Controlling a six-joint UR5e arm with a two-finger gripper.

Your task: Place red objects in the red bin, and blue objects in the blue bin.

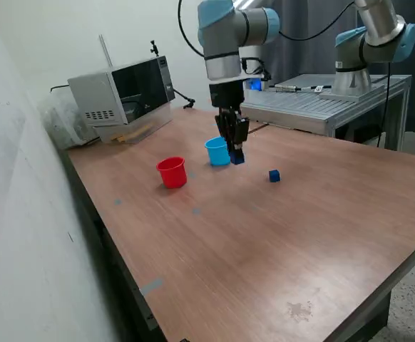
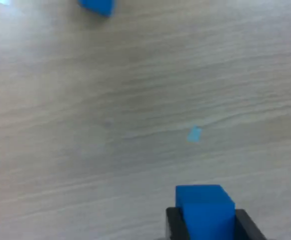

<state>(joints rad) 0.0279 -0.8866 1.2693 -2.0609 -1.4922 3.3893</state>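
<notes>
- Location type: robotics laboratory or test workshop.
- A wood-grain worktop [image 1: 279, 235] stands against a plain white wall [image 1: 22, 214].
- A second robot arm [image 1: 371, 43] stands on a metal bench [image 1: 314, 107] behind it.
- A microwave oven [image 1: 122, 89] sits at the worktop's far corner; cables run beside it.
- Dark curtains [image 1: 314, 35] close the background.

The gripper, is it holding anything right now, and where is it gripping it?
Yes. The gripper holds a blue cube, its two fingers pressed against opposite side faces. A second blue cube lies loose on the table.
</notes>
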